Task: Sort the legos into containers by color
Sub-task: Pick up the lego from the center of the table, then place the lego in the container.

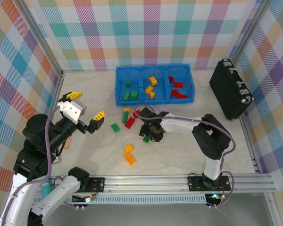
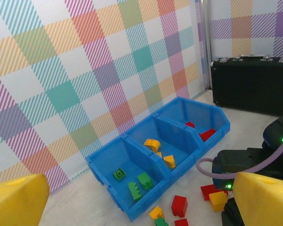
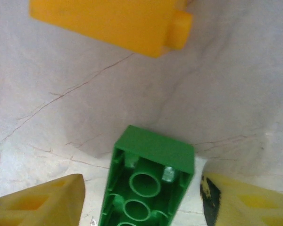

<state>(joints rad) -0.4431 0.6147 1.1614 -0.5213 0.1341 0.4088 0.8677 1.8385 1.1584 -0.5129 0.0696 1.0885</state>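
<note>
Looking through the right wrist camera, you are seeing the right gripper (image 3: 142, 190) straddling a green brick (image 3: 148, 183) that is lying hollow side up on the pale table (image 3: 61, 117). Its yellow fingers (image 3: 37, 202) are standing apart, with a strip of table showing on each side of the brick, so nothing is being pinched. A yellow brick (image 3: 108, 21) is sitting just beyond the green one.

From the top camera, you are watching that arm reaching left to the middle of the table, in front of the blue tray (image 1: 119, 87). The tray is holding green bricks (image 1: 130, 95) in its left compartment, yellow ones (image 1: 152, 80) in the middle and red ones (image 1: 178, 85) on the right. Loose bricks are lying around the right gripper: another green one (image 1: 115, 127), a red one (image 1: 130, 123) and two orange ones (image 1: 129, 153) nearer you.

You are keeping the left gripper (image 1: 87, 106) raised at the left, its fingers spread wide and holding nothing. A black case (image 1: 230, 89) is standing at the far right.
</note>
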